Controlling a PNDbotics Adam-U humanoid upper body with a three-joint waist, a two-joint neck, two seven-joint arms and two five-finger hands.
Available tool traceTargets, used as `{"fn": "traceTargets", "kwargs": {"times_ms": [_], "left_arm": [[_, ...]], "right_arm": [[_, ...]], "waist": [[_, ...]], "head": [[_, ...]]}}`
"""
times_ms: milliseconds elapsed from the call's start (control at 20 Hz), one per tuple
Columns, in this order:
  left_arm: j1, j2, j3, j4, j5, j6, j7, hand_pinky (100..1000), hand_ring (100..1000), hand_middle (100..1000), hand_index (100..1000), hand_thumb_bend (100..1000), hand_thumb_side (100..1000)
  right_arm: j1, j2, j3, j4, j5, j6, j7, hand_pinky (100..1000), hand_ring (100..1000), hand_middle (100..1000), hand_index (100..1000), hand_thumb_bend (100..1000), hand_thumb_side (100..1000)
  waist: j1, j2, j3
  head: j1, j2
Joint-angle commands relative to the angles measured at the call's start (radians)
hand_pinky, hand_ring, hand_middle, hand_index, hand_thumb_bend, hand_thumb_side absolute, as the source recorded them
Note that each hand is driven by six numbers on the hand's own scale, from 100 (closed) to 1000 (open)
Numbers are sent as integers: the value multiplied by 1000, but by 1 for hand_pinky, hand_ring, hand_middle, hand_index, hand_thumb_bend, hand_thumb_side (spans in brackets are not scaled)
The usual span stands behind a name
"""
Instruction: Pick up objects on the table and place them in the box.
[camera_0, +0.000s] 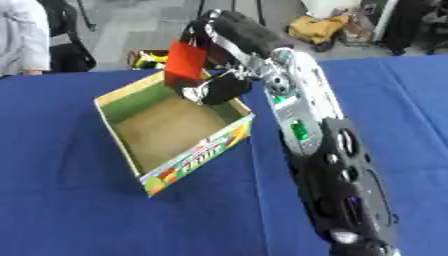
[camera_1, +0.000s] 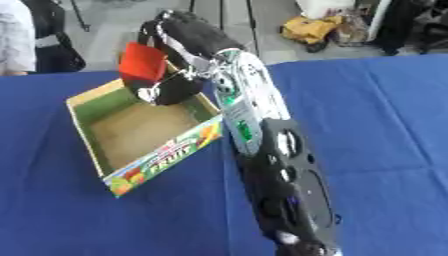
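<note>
An open cardboard box (camera_0: 197, 158) with a printed fruit label stands on the blue table; its brown floor looks bare. My right arm reaches from the lower right up over the box's far side. My right hand (camera_0: 219, 87) hangs above the far part of the box, its fingers curled round a red block (camera_0: 185, 62). The block is in the air, over the box's far wall. My left hand shows in neither view.
The blue tablecloth (camera_0: 70, 200) spreads all round the box. Beyond the table's far edge are a floor, a yellow bag (camera_0: 317, 27) and a person's light sleeve (camera_0: 22, 35) at the upper left.
</note>
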Motion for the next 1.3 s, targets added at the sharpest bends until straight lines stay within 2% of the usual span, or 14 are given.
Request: {"fn": "traceTargets", "kwargs": {"times_ms": [50, 650, 950, 1300], "left_arm": [[-7, 12, -2, -20, 1, -2, -5, 359, 570, 642, 901, 517, 873], [-9, 10, -1, -20, 2, -1, -7, 360, 570, 642, 900, 518, 872], [-9, 10, -1, -20, 2, -1, -7, 360, 570, 643, 900, 519, 870], [-9, 9, -1, -20, 2, -1, -8, 360, 570, 643, 901, 519, 872]], "right_arm": [[-21, 28, 6, 5, 29, 2, -5, 604, 580, 361, 473, 100, 375], [-9, 111, 3, 72, 156, 9, -31, 609, 578, 361, 472, 100, 376], [-7, 121, 0, 91, 191, 6, -51, 612, 579, 361, 472, 100, 376], [-6, 145, -29, 119, 273, 46, -83, 611, 579, 360, 472, 100, 374]], "waist": [[3, -14, 3], [5, -13, 2], [5, -12, 2], [6, -11, 4]], "head": [[-4, -14], [-8, -17], [-8, -17], [-10, -21]]}}
